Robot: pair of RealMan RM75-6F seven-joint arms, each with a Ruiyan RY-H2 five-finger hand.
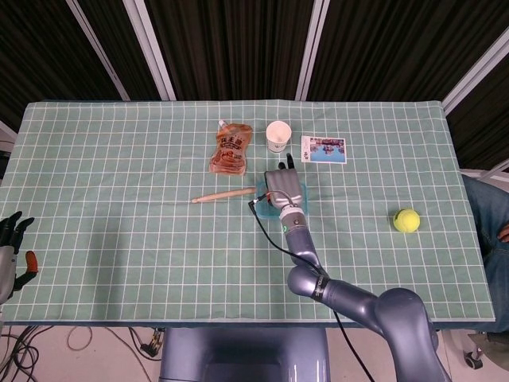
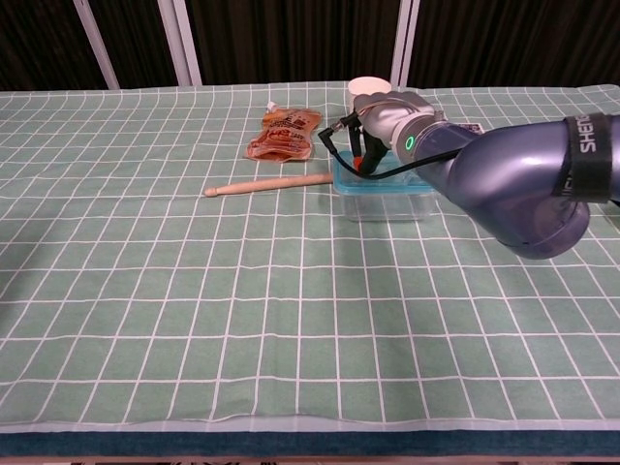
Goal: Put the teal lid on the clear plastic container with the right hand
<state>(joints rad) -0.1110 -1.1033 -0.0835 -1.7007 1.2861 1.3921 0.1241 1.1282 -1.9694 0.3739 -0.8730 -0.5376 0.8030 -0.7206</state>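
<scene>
Right hand [image 2: 380, 121] over teal lid [image 2: 380, 181], grasp hidden; left hand [image 1: 11, 248] cropped, fingers apart

The clear plastic container [image 2: 384, 200] stands upright just right of centre in the upper half of the chest view, a shallow rectangular tub with see-through walls. The teal lid [image 2: 341, 178] lies flat across its top, edges lined up with the rim, mostly covered from above.
</scene>
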